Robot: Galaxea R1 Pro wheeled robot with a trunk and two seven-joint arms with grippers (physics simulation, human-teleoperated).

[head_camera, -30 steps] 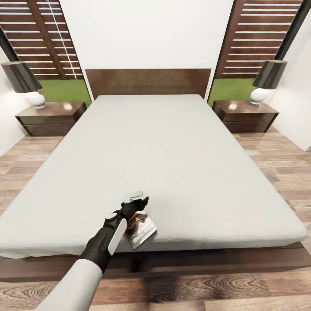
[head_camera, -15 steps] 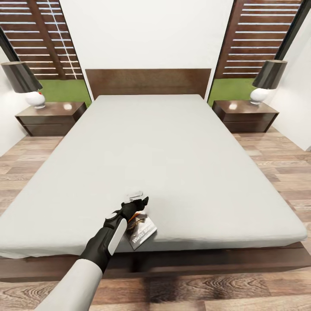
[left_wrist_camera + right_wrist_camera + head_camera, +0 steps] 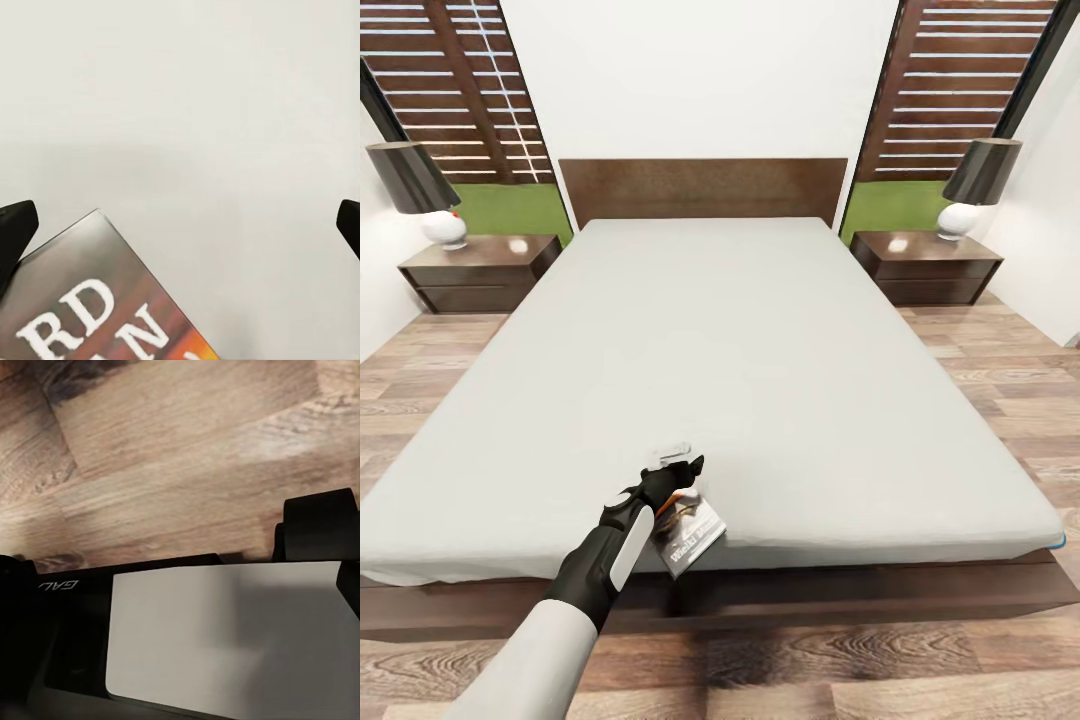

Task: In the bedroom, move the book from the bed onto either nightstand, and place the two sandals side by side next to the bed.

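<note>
Bedroom with wood plank floor (image 3: 1000, 370): large bed (image 3: 760, 380) with pale mattress, one nightstand (image 3: 485, 270) at each side of the headboard, a lamp on each. Left gripper (image 3: 678, 470) hung over the mattress near the foot edge, its fingers (image 3: 16, 229) spread wide with nothing between them; the book (image 3: 688, 535) lay just beside it, one corner overhanging the edge; right gripper's spread could not be told. Risk, as judged: a nudge or partial pinch could tip the thin book off onto the floor.
</note>
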